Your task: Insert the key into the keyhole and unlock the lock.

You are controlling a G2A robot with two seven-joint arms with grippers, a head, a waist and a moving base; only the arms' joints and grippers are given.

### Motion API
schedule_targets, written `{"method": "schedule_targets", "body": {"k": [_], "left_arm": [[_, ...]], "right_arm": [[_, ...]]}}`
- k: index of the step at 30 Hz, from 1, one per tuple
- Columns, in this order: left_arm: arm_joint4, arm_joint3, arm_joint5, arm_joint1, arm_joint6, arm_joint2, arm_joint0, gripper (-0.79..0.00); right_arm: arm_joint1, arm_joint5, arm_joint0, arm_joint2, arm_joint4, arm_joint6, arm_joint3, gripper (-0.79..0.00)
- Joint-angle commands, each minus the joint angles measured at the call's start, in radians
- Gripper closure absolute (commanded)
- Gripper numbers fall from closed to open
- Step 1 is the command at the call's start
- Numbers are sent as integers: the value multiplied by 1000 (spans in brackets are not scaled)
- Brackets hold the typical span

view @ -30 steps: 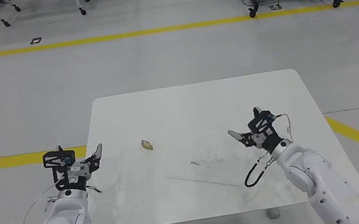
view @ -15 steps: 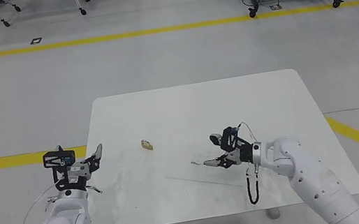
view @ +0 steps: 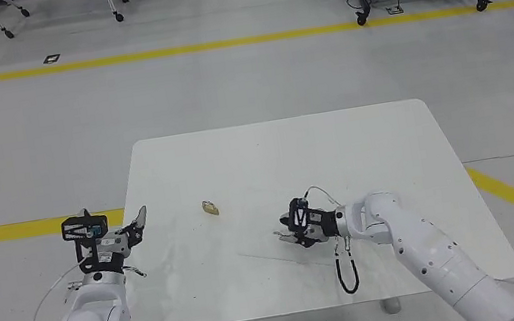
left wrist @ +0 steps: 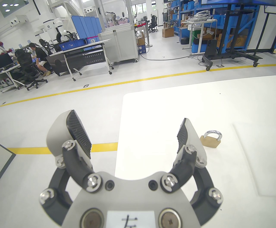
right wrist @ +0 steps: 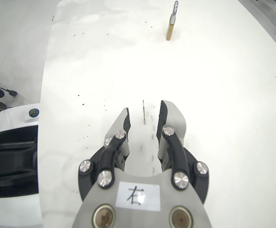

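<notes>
1. The right gripper (right wrist: pixel 145 107) is low over the white table (view: pixel 335 143), near the middle and a little toward the front edge. Its jaws are partly open, with a narrow gap.
2. The key (right wrist: pixel 143 112) lies on the table as a thin metal strip, inside this gap at the fingertips. Neither finger touches it.
3. The brass padlock (view: pixel 211 207) with a silver shackle is on the left part of the table, well apart from the key. Its shackle looks closed. It stands on its edge.
4. The left gripper (left wrist: pixel 128 116) is at the left edge of the table, near the padlock. Its jaws are wide apart and hold nothing.
5. A black cable (view: pixel 344 273) hangs in a loop from the right arm.
</notes>
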State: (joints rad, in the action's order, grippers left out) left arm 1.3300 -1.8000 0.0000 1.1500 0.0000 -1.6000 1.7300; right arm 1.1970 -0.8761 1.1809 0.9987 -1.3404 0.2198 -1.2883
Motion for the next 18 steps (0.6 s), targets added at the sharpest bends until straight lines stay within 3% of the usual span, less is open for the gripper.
{"method": "schedule_targets", "body": {"k": [1,10,13,16,18], "left_arm": [[0,0,0,0,0,0,0,-785],[0,0,0,0,0,0,0,-785],[0,0,0,0,0,0,0,-785],[0,0,0,0,0,0,0,-785],[0,0,0,0,0,0,0,-785]], "right_arm": [[4,12,-12,-17,-6,4,11,-320],[20,45,-55,-68,10,16,67,-280],[23,50,-64,-79,12,17,77,-185],[24,54,-70,-86,12,16,83,0],[25,57,-72,-89,13,12,85,0]]}}
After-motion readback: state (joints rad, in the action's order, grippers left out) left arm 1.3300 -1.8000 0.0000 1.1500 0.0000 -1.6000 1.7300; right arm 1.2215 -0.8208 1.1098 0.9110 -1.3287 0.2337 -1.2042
